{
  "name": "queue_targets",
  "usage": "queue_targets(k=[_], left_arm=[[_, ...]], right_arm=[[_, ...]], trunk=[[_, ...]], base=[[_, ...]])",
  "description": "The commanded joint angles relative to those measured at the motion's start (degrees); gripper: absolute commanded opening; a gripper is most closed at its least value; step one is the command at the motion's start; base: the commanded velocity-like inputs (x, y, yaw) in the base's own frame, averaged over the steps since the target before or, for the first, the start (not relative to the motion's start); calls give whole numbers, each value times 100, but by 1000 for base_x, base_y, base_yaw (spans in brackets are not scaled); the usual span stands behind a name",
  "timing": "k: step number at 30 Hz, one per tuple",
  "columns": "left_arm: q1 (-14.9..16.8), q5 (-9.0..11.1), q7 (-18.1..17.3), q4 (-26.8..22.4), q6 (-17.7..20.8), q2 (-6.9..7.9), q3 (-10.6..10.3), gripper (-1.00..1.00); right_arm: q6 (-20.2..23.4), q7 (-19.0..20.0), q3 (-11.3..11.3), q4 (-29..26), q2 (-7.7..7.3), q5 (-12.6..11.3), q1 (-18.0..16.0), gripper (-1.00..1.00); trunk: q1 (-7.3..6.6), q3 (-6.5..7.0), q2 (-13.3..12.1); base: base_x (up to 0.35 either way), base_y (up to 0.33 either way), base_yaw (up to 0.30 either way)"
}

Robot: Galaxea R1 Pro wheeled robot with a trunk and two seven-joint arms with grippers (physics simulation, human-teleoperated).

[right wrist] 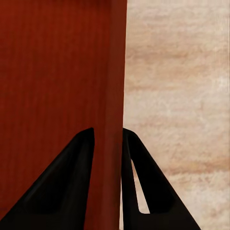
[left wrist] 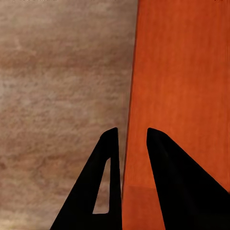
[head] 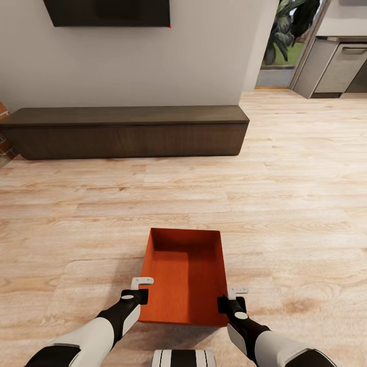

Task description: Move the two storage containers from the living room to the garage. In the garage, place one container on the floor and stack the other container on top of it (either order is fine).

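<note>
One orange-red storage container [head: 186, 275] sits lidless and empty just in front of my trunk, over the light wood-plank floor [head: 76, 214] of the living room. My left gripper [head: 143, 290] is shut on its left side wall near the close corner. In the left wrist view the two dark fingers of the left gripper [left wrist: 132, 130] straddle the container wall [left wrist: 182, 96]. On the opposite wall my right gripper [head: 228, 298] is shut too. The right wrist view has the right gripper [right wrist: 108, 129] pinching the container rim [right wrist: 57, 72].
A long dark low bench [head: 127, 130] runs along the off-white wall ahead, under a black TV [head: 107, 12]. At the far right an opening leads past a plant [head: 290, 25] to grey cabinets [head: 331, 66]. Brickwork [head: 4, 142] shows at the left edge.
</note>
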State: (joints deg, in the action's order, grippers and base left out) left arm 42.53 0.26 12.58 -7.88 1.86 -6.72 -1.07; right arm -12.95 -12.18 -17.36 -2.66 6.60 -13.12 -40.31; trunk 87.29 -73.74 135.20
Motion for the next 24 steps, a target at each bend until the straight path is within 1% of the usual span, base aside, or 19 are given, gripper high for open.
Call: queue_targets(k=[1, 3, 5, 10, 15, 24], left_arm=[[-2, -13, 52, -26, 25, 19, 21, -100], [-5, 54, 61, -24, 25, 25, -7, -100], [-8, 116, 60, -26, 25, 27, -33, -100], [-16, 221, 68, -29, 25, 30, -90, -100], [-16, 347, 69, -28, 25, 31, -138, -100], [-17, 515, 69, -21, 33, 31, -183, -100]], right_arm=[[-53, -49, -16, 12, 12, -43, -3, -100], [-72, -72, -127, 20, 14, 4, -3, -100], [-70, -92, -187, 26, 17, 40, -3, -100], [-71, 22, -231, 29, -20, 91, -3, -100], [-72, 30, -289, 28, -27, 142, -3, -100], [-74, 31, -242, 21, -28, 146, -3, -100]], trunk=[[-1, -4, 2], [-1, -4, 2], [-1, -4, 2], [-1, -4, 2], [-111, 86, -199], [-308, 248, -560]], base=[[0, 0, 0], [0, 0, 0], [0, 0, 0], [0, 0, 0], [0, 0, 0], [0, 0, 0]])
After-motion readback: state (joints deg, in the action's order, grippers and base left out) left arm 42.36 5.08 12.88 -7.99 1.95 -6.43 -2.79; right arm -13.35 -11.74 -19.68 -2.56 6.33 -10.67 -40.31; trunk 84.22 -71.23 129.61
